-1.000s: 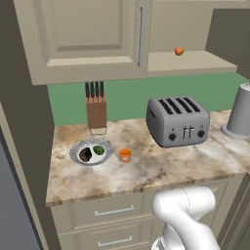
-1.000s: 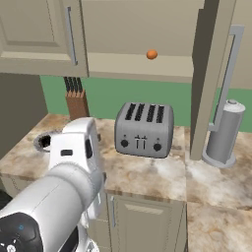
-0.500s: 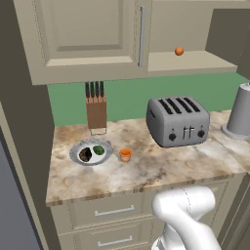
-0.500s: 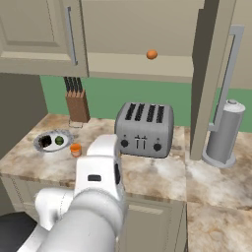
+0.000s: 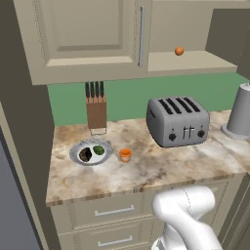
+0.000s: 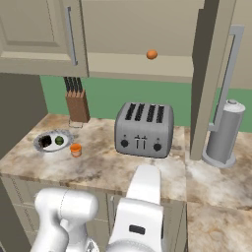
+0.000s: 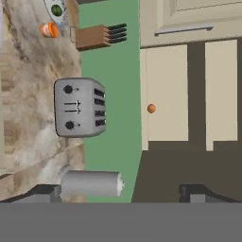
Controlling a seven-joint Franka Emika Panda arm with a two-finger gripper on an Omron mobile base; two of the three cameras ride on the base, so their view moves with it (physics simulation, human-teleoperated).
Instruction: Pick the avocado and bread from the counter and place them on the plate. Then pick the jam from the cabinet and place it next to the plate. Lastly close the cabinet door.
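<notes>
Marbled counter (image 5: pixel 161 168) holds fluted plate (image 5: pixel 78 149), orange jam (image 5: pixel 125 155) cup beside; hand (image 7: pixel 120 191) spread, empty.

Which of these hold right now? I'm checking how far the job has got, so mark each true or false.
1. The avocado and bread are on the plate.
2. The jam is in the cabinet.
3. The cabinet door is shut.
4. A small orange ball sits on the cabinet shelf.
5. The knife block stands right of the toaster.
1. True: the avocado and bread lie on the plate.
2. False: the jam stands on the counter beside the plate.
3. False: the cabinet door hangs open.
4. True: the orange ball rests on the shelf of the cabinet.
5. False: the knife block stands left of the toaster.
</notes>
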